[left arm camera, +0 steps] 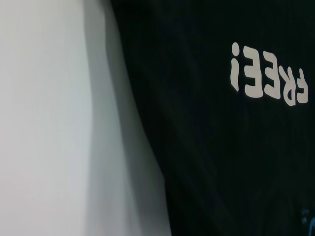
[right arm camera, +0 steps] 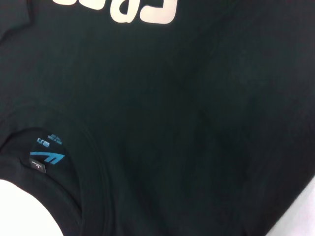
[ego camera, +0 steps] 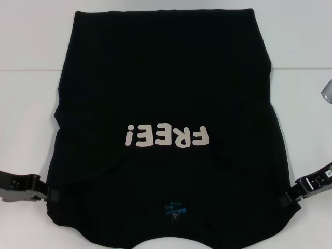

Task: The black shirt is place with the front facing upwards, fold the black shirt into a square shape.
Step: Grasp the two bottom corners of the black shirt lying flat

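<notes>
The black shirt (ego camera: 166,104) lies flat on the white table, front up, its collar nearest me and its hem at the far side. The white "FREE!" print (ego camera: 166,136) reads upside down from here. The small blue neck label (ego camera: 175,210) shows inside the collar. My left gripper (ego camera: 51,194) is at the shirt's left edge near the shoulder. My right gripper (ego camera: 286,199) is at the right edge near the other shoulder. The left wrist view shows the shirt's side edge (left arm camera: 147,147) and the print (left arm camera: 268,81). The right wrist view shows the collar and label (right arm camera: 47,160).
White table (ego camera: 31,78) surrounds the shirt on the left, right and far sides. A grey object (ego camera: 327,91) pokes in at the right edge of the head view.
</notes>
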Action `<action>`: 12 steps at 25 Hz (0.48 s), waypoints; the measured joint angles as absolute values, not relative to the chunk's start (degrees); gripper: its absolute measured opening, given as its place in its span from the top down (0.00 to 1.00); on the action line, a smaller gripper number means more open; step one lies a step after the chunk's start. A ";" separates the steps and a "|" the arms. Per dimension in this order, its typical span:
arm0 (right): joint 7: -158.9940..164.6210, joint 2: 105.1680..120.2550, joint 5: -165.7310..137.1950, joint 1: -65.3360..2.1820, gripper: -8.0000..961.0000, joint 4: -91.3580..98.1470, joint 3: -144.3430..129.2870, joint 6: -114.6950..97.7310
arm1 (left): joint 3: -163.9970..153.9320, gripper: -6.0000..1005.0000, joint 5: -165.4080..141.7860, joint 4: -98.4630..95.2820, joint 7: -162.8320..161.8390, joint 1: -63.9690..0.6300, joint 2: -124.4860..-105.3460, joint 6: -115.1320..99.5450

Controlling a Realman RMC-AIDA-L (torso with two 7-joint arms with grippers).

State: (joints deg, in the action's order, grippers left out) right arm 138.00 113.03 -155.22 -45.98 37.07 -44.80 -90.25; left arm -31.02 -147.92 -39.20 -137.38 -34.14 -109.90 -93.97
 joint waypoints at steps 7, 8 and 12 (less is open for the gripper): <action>138.01 113.19 -155.57 -46.52 0.77 36.99 -44.91 -90.50 | -31.03 0.97 -147.92 -39.20 -137.37 -34.39 -109.78 -94.04; 137.96 113.19 -155.57 -46.55 0.79 37.02 -44.91 -90.51 | -31.03 0.97 -147.92 -39.20 -137.35 -34.39 -109.75 -94.13; 136.96 112.91 -155.57 -46.76 0.87 37.10 -44.95 -91.12 | -31.00 0.97 -147.91 -39.12 -136.63 -34.55 -109.68 -95.47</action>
